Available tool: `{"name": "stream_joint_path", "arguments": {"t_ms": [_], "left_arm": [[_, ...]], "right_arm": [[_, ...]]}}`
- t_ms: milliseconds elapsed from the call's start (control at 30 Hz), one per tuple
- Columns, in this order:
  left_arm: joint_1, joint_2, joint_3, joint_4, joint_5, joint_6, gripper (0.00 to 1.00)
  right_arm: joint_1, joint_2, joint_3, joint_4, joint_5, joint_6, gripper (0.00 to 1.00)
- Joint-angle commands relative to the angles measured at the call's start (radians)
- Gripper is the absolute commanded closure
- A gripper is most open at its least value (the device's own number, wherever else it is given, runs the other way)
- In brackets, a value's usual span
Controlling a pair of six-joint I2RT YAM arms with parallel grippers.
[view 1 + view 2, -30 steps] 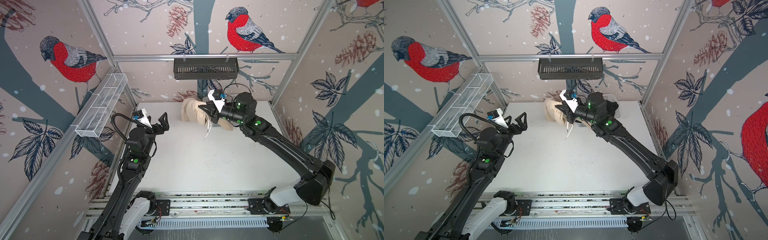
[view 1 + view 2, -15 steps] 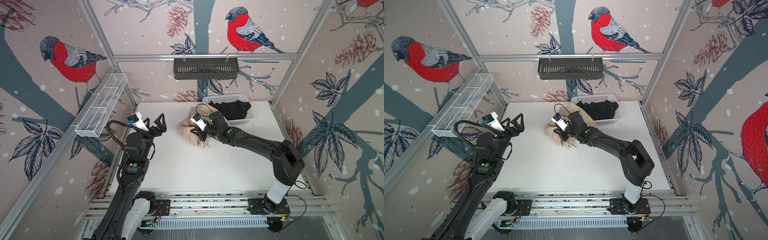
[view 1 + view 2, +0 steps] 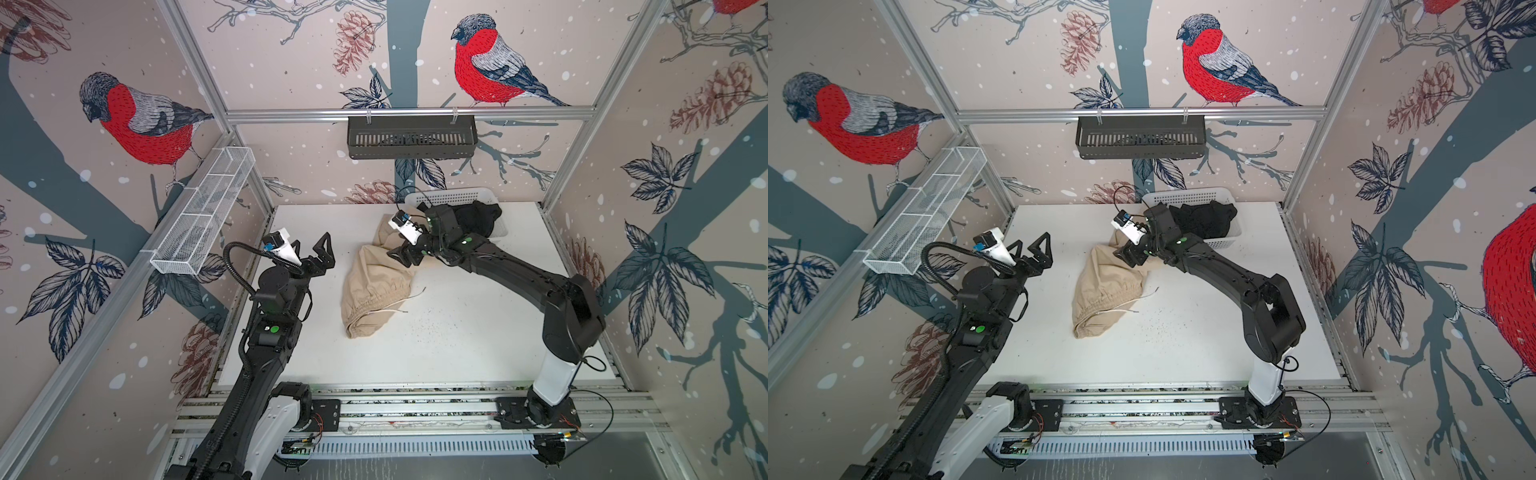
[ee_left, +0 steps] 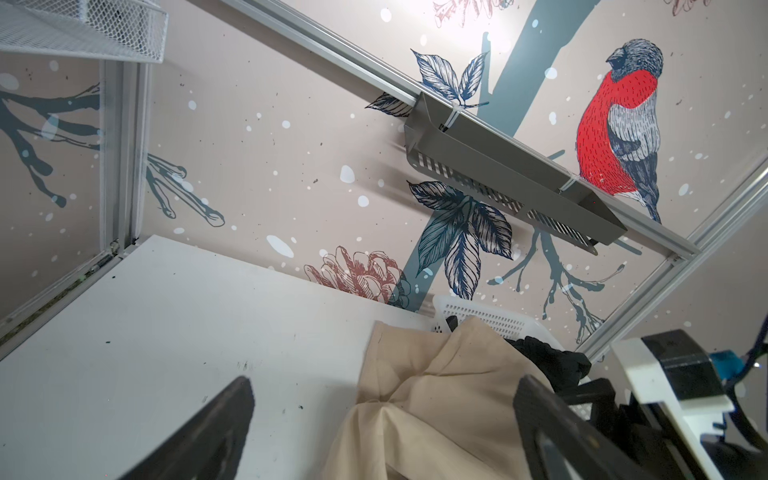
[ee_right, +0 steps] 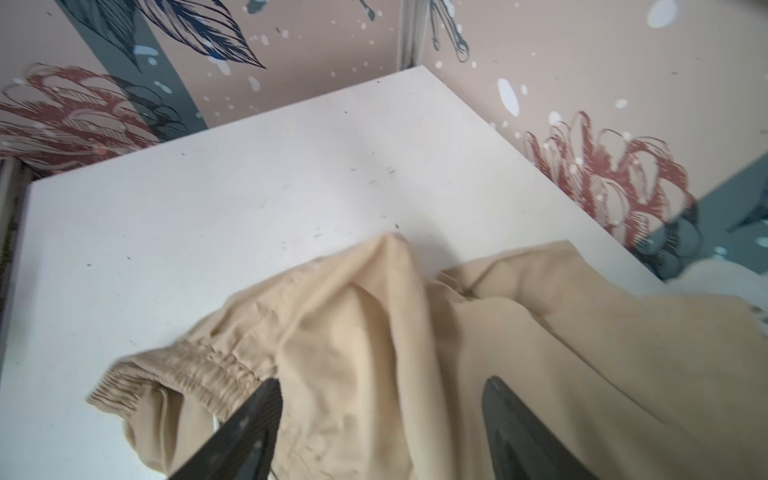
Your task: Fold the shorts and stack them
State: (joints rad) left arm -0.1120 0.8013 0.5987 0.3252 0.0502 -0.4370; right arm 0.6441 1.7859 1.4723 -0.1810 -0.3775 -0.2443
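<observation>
tabletop (image 3: pixel 457 340): flat, white, matte, flecked with dark specks.
right arm (image 3: pixel 519 270): black, elbow bent near the right wall, forearm reaching low toward the back middle.
left arm (image 3: pixel 266 345): black, raised over the left edge, wrist angled up toward the back.
beige shorts (image 3: pixel 376 282): soft crumpled cotton heap on the tabletop middle, gathered elastic waist toward the front.
basket (image 3: pixel 453 194): white perforated plastic, at the back wall.
black shorts (image 3: pixel 478 218): plain dark cloth bunched inside the basket.
right end effector (image 5: pixel 382 384): released, ribbed black fingers spread just above the beige cloth.
left end effector (image 3: pixel 311 245): released, spread wide, empty, in the air.
drawstring (image 3: pixel 409 296): thin white cord trailing onto the tabletop.
</observation>
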Motion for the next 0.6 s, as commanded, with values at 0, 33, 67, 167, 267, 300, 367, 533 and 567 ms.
{"name": "stream_joint_path", "arguments": {"t_ms": [0, 33, 67, 167, 267, 300, 367, 533, 567], "left_arm": [[0.000, 0.027, -0.001, 0.098, 0.104, 0.022, 0.02], [-0.003, 0.055, 0.004, 0.114, 0.165, 0.028, 0.02], [-0.011, 0.083, 0.008, 0.131, 0.214, 0.034, 0.02], [-0.081, 0.198, 0.034, 0.175, 0.320, 0.079, 0.02], [-0.158, 0.345, 0.124, 0.114, 0.354, 0.153, 0.02], [-0.184, 0.400, 0.164, 0.077, 0.349, 0.185, 0.02], [-0.236, 0.490, 0.209, 0.069, 0.314, 0.250, 0.02], [-0.320, 0.667, 0.257, 0.155, 0.308, 0.401, 0.02], [-0.321, 0.699, 0.272, 0.158, 0.328, 0.405, 0.02]], "right_arm": [[-0.057, -0.047, -0.011, -0.107, 0.080, -0.076, 0.21], [-0.090, -0.059, -0.016, -0.121, 0.115, -0.082, 0.21], [-0.119, -0.064, -0.021, -0.129, 0.145, -0.085, 0.21], [-0.210, -0.067, -0.020, -0.171, 0.211, -0.113, 0.20], [-0.292, -0.069, -0.035, -0.177, 0.218, -0.125, 0.21], [-0.320, -0.071, -0.039, -0.171, 0.216, -0.124, 0.20], [-0.361, -0.071, -0.048, -0.159, 0.233, -0.131, 0.20], [-0.413, -0.039, -0.051, -0.158, 0.331, -0.243, 0.16], [-0.422, -0.028, -0.037, -0.171, 0.333, -0.249, 0.16]]}}
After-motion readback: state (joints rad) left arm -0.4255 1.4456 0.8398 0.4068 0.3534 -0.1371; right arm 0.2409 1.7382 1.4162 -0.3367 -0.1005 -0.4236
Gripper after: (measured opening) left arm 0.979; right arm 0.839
